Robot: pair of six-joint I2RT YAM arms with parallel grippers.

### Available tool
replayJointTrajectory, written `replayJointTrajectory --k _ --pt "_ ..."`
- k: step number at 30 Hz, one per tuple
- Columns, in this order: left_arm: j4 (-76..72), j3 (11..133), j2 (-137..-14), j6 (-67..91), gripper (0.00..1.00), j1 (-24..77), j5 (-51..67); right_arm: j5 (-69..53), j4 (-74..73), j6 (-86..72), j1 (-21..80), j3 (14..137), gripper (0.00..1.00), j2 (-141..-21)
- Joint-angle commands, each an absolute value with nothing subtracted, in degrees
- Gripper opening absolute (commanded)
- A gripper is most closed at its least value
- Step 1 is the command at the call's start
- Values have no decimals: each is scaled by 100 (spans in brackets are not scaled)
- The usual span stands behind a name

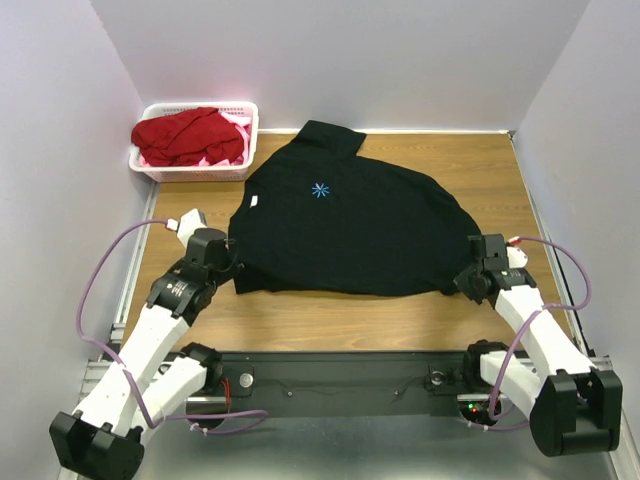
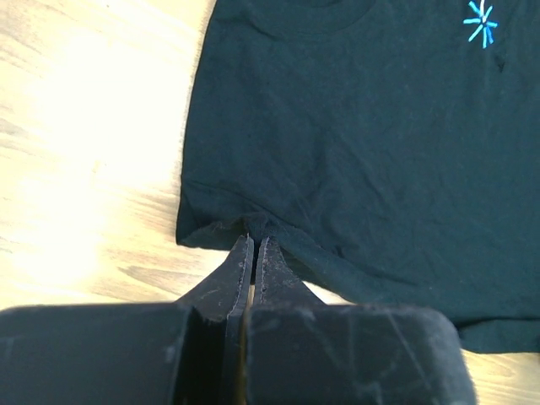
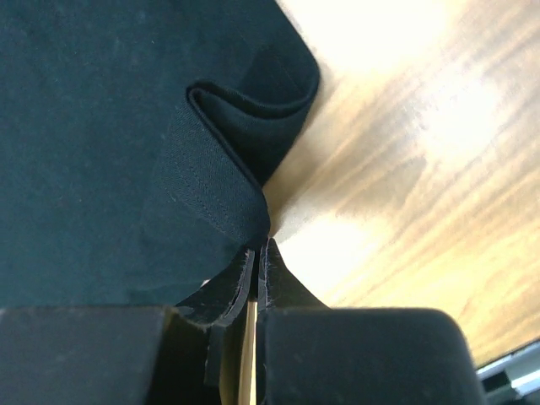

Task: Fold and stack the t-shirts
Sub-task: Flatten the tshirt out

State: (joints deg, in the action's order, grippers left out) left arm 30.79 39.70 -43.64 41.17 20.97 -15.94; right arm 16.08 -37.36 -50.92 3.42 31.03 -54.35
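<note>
Clearly both pairs of jaws are pressed fully together on cloth: the left gripper (image 2: 255, 246) pinches the edge of the black t-shirt (image 1: 340, 215) at its eight o'clock corner, and the right gripper (image 3: 259, 250) nips a doubled fold of the same shirt at four o'clock. Holding both near corners at once (my reading, not a thing seen) suits lifting that edge evenly for a first fold, since the shirt lies spread on the wooden table (image 1: 330, 320). Farther out, at ten o'clock, the red t-shirt (image 1: 188, 135) sits heaped in the white basket (image 1: 252, 140), unfolded.
</note>
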Motion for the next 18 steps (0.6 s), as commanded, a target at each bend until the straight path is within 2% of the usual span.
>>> replayJointTrajectory --k 1,5,8,9,10,12,13,15,16,18 --pt "3453 4070 -3800 4909 4 2083 -1811 1680 -4314 -5816 308 3357 1 -4941" --pt "3998 3955 -2572 5693 10 2074 -1968 1591 -4745 -6344 316 3375 2 -4012" --pt "4464 4060 -1584 6406 14 2083 -2337 1644 -5150 -6608 316 3445 12 -2993" --pt "4561 4087 -1408 6625 21 2083 -2381 1644 -5255 -6635 316 3471 14 -2710" --pt "4709 4087 -1145 6705 33 2083 -2382 1626 -5291 -6644 316 3480 21 -2472" --pt "4816 4096 -959 6776 37 2083 -2295 1609 -5431 -6636 308 3542 25 -1832" --pt "4903 4104 -880 6785 54 2083 -2250 1600 -5466 -6627 316 3620 34 -1654" --pt "5009 4192 -678 6768 70 2083 -2241 1626 -5484 -6504 308 3700 40 -1364" --pt "5088 4236 -538 6724 86 2074 -2328 1652 -5484 -6443 308 3787 45 -1214" --pt "5098 4359 -414 6645 91 2083 -2469 1819 -5449 -6337 316 3849 50 -1230"
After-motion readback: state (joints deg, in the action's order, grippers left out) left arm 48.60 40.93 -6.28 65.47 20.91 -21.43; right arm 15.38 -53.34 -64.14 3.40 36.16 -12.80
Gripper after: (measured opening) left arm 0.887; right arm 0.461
